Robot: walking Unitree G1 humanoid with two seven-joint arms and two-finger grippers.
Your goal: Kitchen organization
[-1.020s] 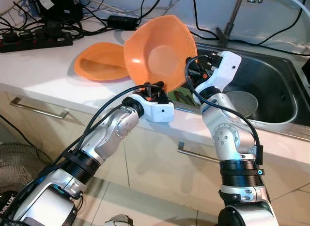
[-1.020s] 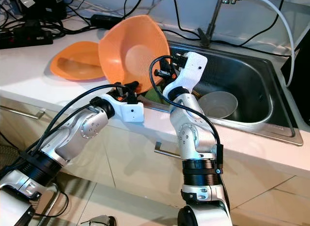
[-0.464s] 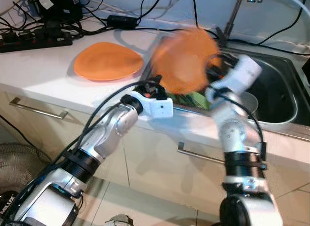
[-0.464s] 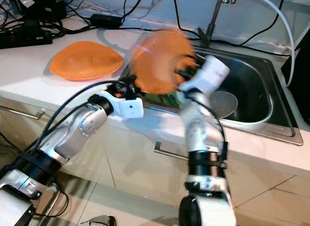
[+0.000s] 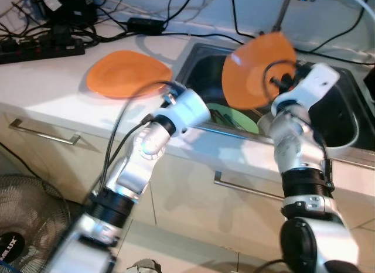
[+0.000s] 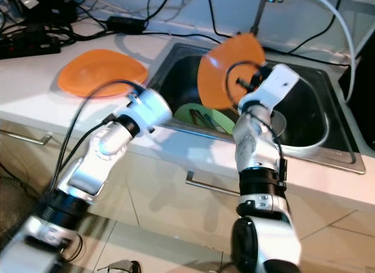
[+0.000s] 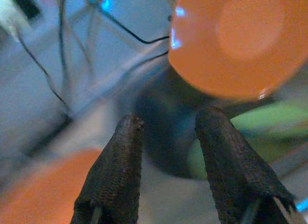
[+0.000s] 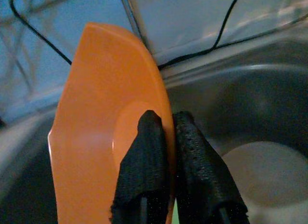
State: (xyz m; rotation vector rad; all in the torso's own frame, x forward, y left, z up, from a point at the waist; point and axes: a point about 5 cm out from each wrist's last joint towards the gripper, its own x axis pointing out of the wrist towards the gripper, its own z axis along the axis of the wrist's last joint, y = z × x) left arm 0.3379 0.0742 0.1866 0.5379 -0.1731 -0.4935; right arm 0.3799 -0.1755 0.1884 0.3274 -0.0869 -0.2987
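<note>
My right gripper [image 8: 163, 118] is shut on the rim of an orange bowl [image 5: 249, 79]. It holds the bowl on edge above the steel sink [image 5: 350, 141]. My left gripper [image 7: 166, 120] stands open and empty at the sink's front left corner, short of the bowl [image 7: 240, 36]. A flat orange plate [image 5: 126, 74] lies on the white counter to the left of the sink. Inside the sink a green plate [image 5: 234, 118] with dark utensils on it sits under the bowl, and a pale bowl [image 8: 264, 171] rests further right.
A faucet [image 5: 281, 15] rises behind the sink. A power strip [image 5: 35, 47] and tangled cables run along the back left of the counter. Drawer handles [image 5: 41, 132] line the cabinet front, and a fan [image 5: 23, 226] stands on the floor at the left.
The right gripper has carried the orange bowl rightward from the counter edge to above the sink. The left gripper, earlier at the bowl's lower rim, is now apart from it.
</note>
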